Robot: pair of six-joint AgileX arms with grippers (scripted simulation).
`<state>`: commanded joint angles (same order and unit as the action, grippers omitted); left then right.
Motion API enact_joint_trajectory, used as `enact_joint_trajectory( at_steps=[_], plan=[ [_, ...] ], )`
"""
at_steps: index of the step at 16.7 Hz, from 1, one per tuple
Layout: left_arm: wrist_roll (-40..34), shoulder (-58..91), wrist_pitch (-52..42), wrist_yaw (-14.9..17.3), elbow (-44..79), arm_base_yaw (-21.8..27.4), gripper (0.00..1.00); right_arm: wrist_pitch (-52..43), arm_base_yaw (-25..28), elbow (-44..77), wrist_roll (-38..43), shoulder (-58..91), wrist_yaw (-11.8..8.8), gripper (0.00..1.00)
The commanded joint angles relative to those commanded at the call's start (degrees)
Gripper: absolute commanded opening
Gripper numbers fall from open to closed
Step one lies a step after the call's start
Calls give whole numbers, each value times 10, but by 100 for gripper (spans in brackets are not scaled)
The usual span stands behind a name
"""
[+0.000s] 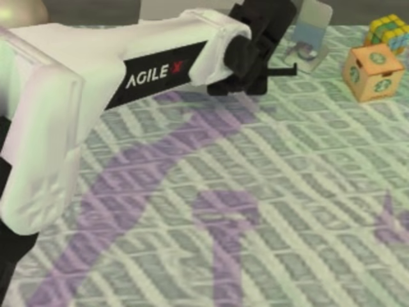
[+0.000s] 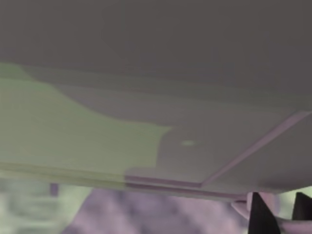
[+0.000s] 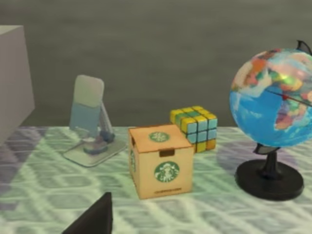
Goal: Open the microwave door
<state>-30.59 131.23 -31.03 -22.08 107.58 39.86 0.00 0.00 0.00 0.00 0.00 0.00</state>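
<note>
Microwave door (image 2: 161, 58) fills our left wrist view: rigid, hinged, best pulled at its free edge. Left gripper (image 1: 271, 64) state unclear; right arm unseen.

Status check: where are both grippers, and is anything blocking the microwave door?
Left gripper up at the table's far edge, tight against the microwave. Door state not discernible. Right arm out of the top view. Phone stand close beside the left gripper.
</note>
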Motion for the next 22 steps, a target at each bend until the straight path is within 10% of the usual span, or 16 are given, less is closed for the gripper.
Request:
enact_joint_trajectory(
  at_steps=[22],
  plan=[
    [34, -33, 36, 22, -57, -3, 0, 0, 0, 0, 0, 0, 0, 100]
  ],
)
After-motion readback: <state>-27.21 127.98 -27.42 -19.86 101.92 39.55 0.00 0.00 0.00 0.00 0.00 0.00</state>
